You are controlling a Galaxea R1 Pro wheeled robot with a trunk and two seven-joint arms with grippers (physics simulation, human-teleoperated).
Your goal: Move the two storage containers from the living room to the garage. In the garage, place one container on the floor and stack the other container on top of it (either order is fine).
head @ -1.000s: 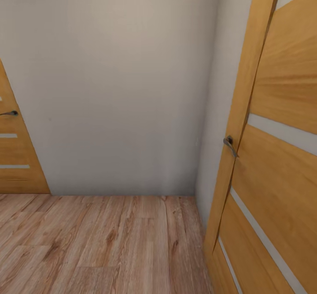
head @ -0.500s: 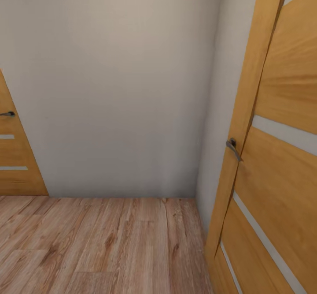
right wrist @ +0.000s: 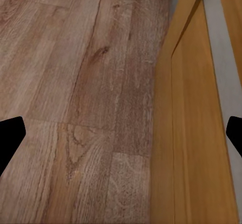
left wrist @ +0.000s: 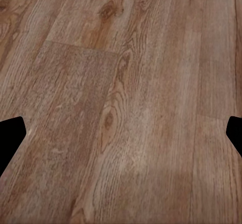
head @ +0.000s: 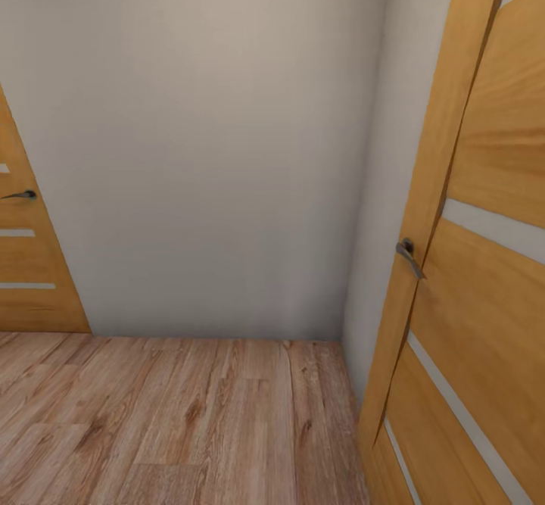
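Two wooden doors (head: 484, 263) (head: 26, 247) flank a pale wall (head: 204, 149), plank floor (head: 174, 414) below it. Left claw (left wrist: 121, 133) & right claw (right wrist: 121, 133): both spread wide apart, nothing held. Right claw hangs just beside the nearer door's foot.

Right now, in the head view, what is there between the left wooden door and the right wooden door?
In the head view, a plain pale wall and wood plank floor lie between the left door and the right door.

Soft, even light fills the head view, with no clear source and no glare. The wall (head: 204, 149) darkens slightly toward the corner. The doors (head: 484, 278) look stretched at the edges. Both wrist views of the wood floor (left wrist: 121, 108) seem slightly blurred, perhaps from low resolution.
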